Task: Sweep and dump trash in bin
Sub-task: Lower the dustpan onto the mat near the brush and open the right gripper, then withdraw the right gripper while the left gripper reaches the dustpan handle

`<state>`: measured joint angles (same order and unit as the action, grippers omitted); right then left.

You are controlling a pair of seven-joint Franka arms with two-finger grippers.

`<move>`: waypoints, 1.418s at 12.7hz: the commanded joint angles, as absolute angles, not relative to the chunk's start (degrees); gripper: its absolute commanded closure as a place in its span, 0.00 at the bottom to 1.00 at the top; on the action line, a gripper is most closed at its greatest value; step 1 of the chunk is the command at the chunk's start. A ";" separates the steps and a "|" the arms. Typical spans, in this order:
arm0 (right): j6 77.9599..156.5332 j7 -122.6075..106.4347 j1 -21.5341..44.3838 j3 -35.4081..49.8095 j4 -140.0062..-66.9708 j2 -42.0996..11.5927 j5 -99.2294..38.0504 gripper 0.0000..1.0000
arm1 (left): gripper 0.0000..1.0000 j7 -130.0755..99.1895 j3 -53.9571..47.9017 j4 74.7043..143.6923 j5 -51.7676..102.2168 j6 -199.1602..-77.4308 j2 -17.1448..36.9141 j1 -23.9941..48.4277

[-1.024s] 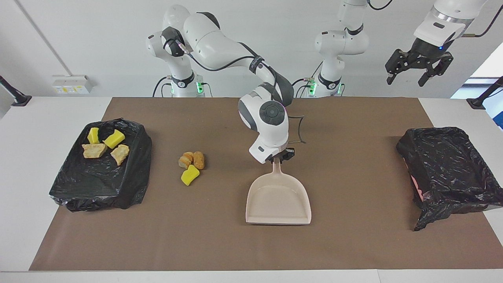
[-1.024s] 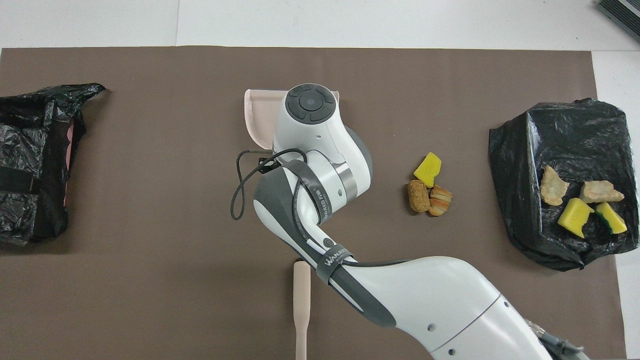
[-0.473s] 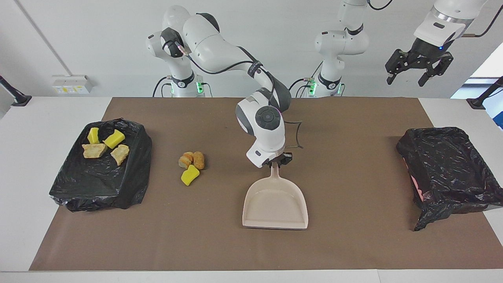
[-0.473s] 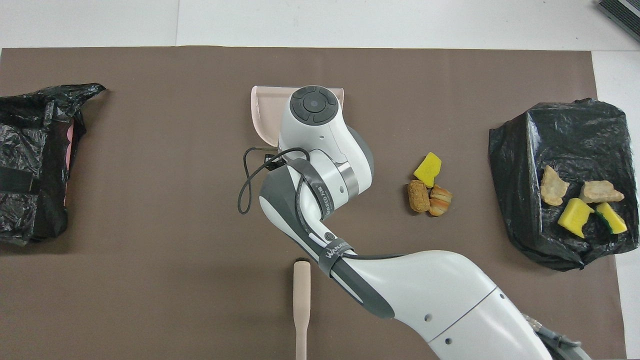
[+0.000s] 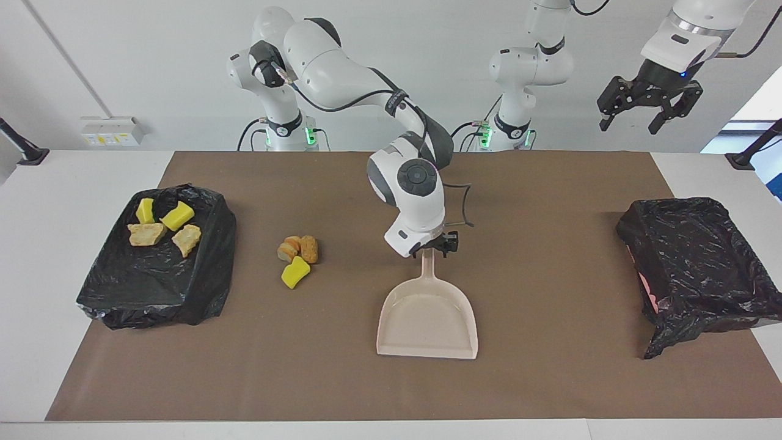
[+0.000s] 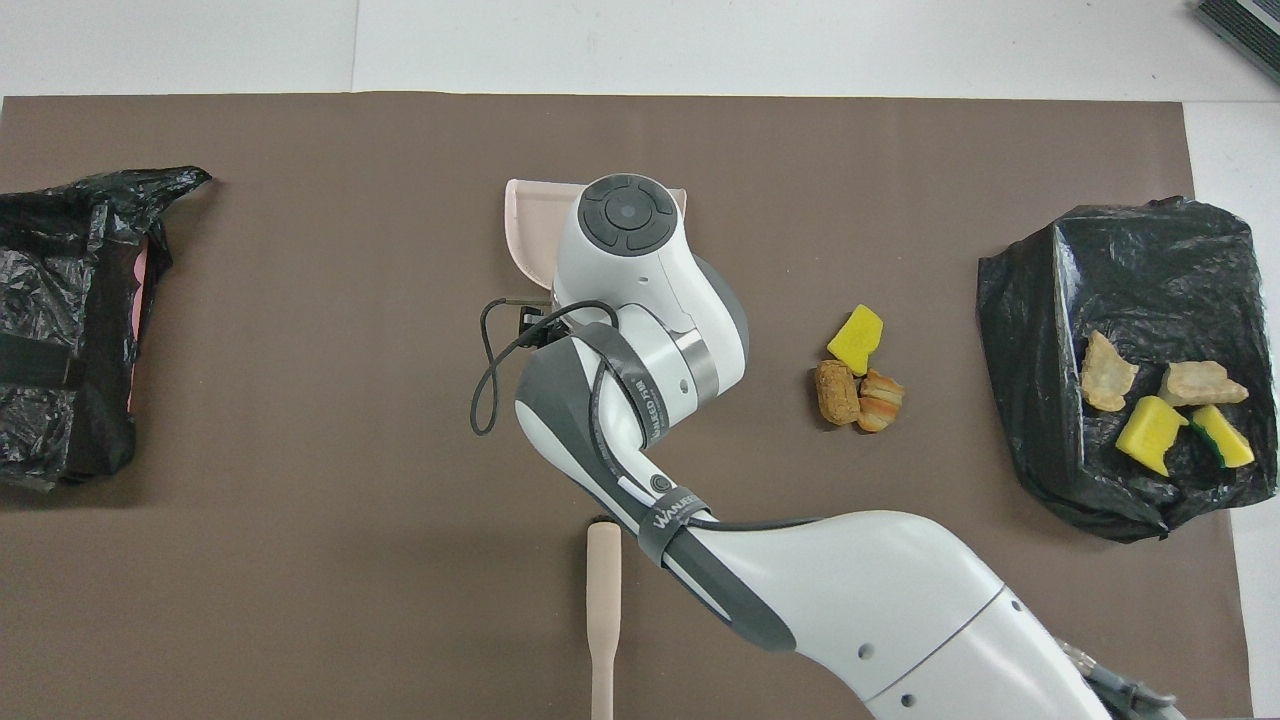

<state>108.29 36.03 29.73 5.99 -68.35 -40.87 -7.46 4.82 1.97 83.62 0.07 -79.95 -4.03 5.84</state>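
My right gripper hangs over the handle of the flat beige plastic dustpan, fingers spread. At its nine o'clock in the facing view, yellow foam and brown bread trash lies on the mat. My left gripper waits aloft, spread.

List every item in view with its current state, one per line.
Dustpan: flat on the mat, empty.
Loose scraps: piled on the mat.
Bin with scraps: four pieces inside.
Other bin: no scraps visible.
Right hand: at the dustpan's handle.
Left hand: raised, open, waiting.
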 commanded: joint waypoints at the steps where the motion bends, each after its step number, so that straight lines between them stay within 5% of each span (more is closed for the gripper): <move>1: 105.04 34.37 28.13 6.33 -70.49 -37.36 -7.65 0.00 | 0.00 4.75 2.64 84.02 0.44 -80.15 -4.75 6.86; 4: 100.47 35.23 27.95 6.42 -72.67 -32.46 -8.26 0.00 | 0.00 4.57 2.46 84.11 0.79 -84.62 -3.17 8.25; 10: 100.72 38.13 31.36 6.50 -100.41 -9.35 -14.22 0.00 | 0.00 -0.26 2.46 84.02 0.53 -95.08 4.37 16.77; 14: 114.50 42.62 40.14 6.50 -123.88 4.80 -22.30 0.00 | 0.00 -4.73 2.37 85.86 0.70 -102.81 9.83 20.99; 18: 118.37 48.93 44.72 6.50 -132.26 8.80 -23.12 0.00 | 0.00 -12.45 2.46 89.91 0.09 -109.86 13.51 27.66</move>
